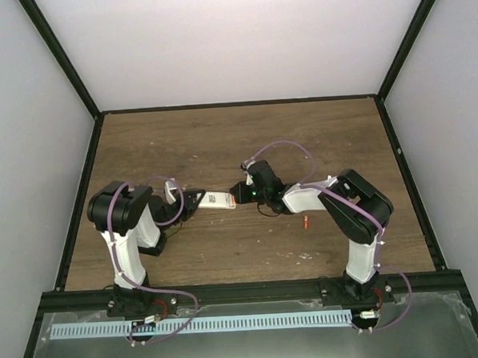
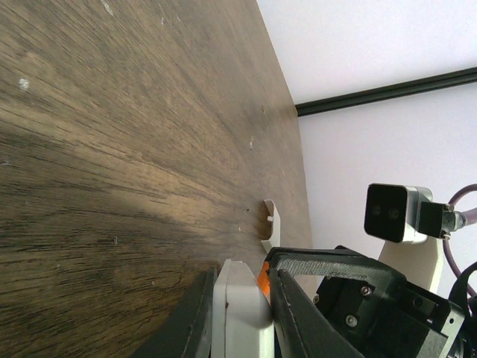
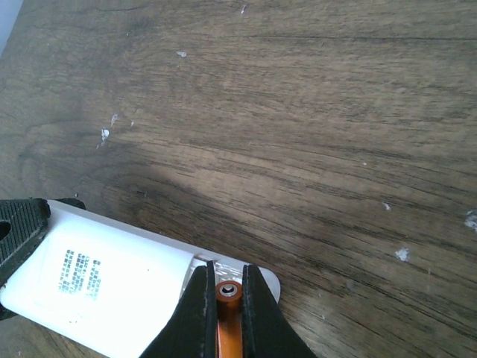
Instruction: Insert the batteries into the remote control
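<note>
White remote control bears dark, perhaps printed, marks; the battery is orange.

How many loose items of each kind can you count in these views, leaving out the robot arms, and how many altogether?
Tiny orange cylindrical batteries: 2 (one held in the right end effector, one lying on the brown wooden table)
Flat white rectangular plastic remote control: 1
Small plain white piece: 1
Total: 4
</note>
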